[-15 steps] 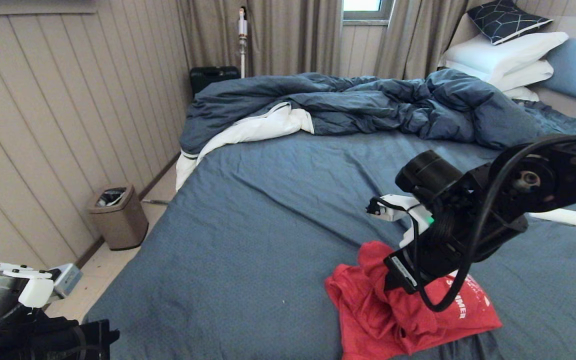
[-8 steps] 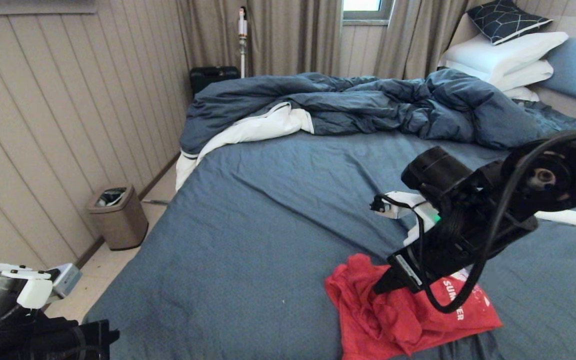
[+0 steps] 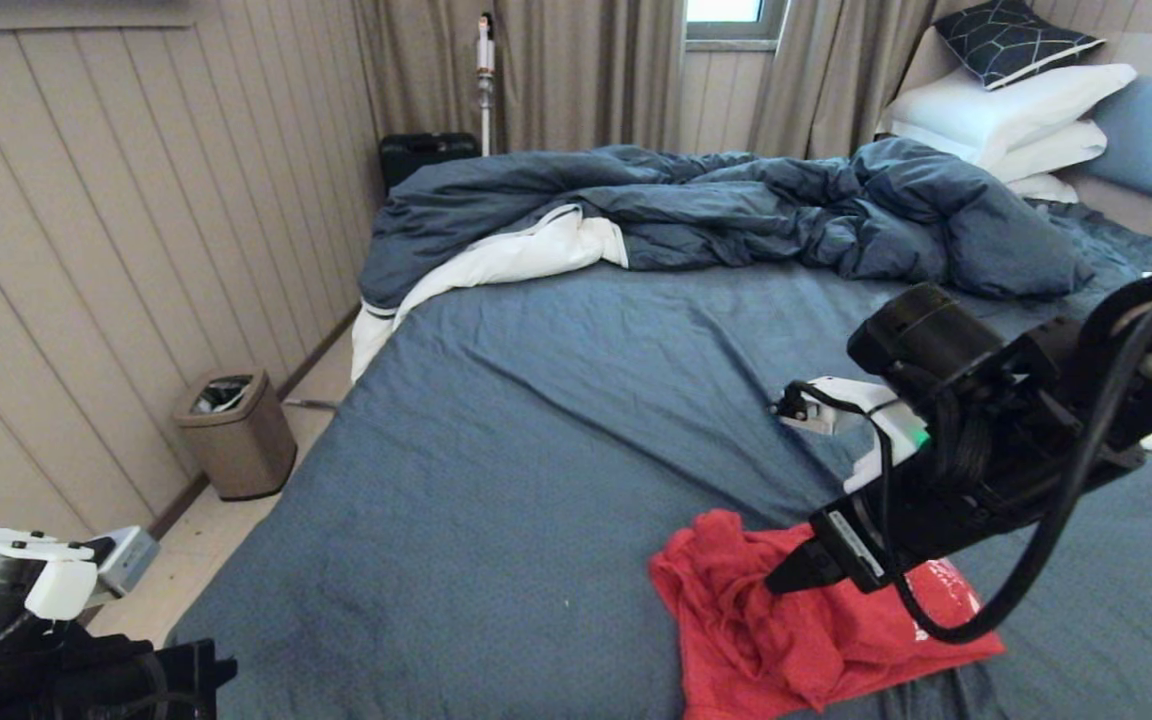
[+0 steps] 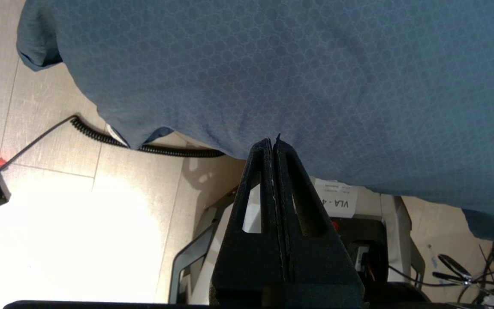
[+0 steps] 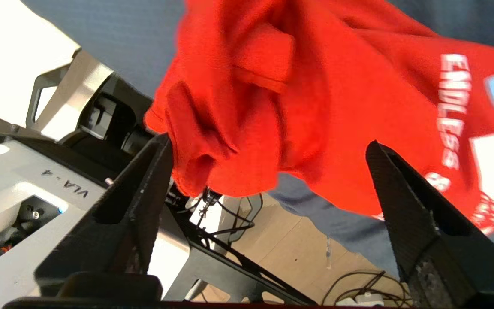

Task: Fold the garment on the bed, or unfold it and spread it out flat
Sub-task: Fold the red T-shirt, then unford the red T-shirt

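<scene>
The garment [image 3: 751, 640], a red T-shirt, lies crumpled on the bed [image 3: 556, 420] near its front edge, white print partly hidden behind my right arm. My right gripper [image 3: 786, 578] hovers just over its middle. In the right wrist view the right gripper [image 5: 268, 141] is open wide, jaws far apart with the garment [image 5: 315, 107] lying beyond them; a bunched fold rests beside one finger [image 5: 152, 171], and nothing is gripped. My left gripper [image 4: 272, 141] is shut and empty, parked low beside the bed's front left corner.
A rumpled dark blue duvet [image 3: 736, 210] lies across the far side of the bed, with white pillows [image 3: 1016, 110] at the back right. A brown bin [image 3: 236, 430] stands on the floor to the left. Cables [image 5: 230, 214] lie on the floor under the bed's front edge.
My right gripper has opened and let go of the garment, whose raised fold has sunk onto the bed. The right arm has drifted to the right. The left arm has not moved.
</scene>
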{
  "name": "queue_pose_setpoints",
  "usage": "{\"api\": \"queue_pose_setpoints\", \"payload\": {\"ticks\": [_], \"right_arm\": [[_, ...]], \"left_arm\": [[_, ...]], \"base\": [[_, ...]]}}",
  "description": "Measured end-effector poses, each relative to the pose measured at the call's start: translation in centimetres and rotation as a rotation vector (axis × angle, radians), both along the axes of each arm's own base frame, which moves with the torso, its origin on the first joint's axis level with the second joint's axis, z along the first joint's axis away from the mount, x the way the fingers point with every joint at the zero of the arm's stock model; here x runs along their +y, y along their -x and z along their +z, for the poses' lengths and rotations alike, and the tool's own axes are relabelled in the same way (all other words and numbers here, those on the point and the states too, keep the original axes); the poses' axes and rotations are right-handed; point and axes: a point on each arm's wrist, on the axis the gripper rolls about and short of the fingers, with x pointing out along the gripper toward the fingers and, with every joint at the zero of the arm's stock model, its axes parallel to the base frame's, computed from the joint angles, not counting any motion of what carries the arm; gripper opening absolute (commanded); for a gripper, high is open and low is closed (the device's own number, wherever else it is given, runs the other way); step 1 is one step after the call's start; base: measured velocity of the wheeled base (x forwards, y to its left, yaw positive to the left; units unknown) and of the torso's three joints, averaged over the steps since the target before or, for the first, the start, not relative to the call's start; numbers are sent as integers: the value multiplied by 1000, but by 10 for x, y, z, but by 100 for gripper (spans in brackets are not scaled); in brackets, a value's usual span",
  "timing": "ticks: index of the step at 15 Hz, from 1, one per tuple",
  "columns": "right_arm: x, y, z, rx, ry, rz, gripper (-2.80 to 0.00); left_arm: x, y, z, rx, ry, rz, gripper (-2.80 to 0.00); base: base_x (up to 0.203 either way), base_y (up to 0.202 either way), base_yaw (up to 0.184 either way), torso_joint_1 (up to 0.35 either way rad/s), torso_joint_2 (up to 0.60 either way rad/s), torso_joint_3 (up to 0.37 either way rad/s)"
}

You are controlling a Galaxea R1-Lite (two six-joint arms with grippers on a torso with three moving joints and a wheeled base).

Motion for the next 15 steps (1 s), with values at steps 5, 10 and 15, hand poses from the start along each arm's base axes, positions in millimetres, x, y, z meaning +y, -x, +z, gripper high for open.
{"api": "queue_pose_setpoints", "payload": {"ticks": [5,10,15], "right_arm": [[-11,2,15,-100,-56,-56,-280],[-15,10,9,-80,-50,-59,-280],[-10,2,-17,-65,-48,-68,-280]], "left_arm": [[0,1,1,-8,2,2,-280],[0,2,2,-11,4,2,-280],[0,2,2,-12,1,1,-280]], "base": [[0,0,0,0,0,0],[0,0,0,0,0,0],[0,0,0,0,0,0]]}}
